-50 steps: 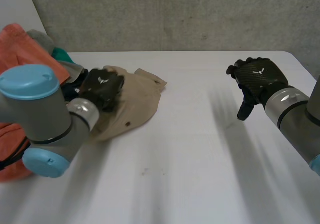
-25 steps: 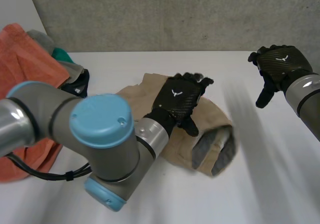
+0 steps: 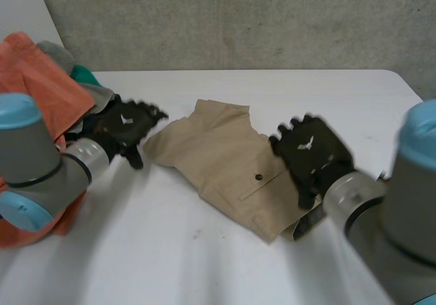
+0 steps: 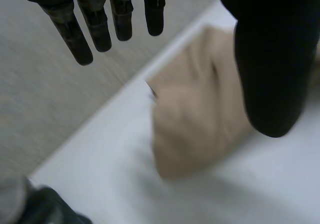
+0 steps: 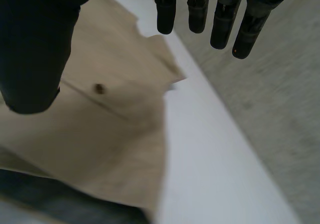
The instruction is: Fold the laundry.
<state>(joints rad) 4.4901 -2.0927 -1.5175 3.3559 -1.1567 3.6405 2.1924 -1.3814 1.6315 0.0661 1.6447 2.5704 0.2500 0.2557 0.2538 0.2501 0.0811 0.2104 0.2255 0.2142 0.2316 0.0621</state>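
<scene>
One tan garment lies mid-frame between my two hands: left hand by its left corner, right hand over its right end, both straight-fingered and empty.

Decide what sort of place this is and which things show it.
Probably a robot test bench for laundry: white table, tan garment spread on it, clothes pile beside, concrete wall behind.

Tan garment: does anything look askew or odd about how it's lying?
Yes. The tan garment lies crooked and rumpled on the table, and its edge beneath the right hand is turned over, showing a dark inner side. That hand and the left hand, beside the opposite corner, are open.
</scene>
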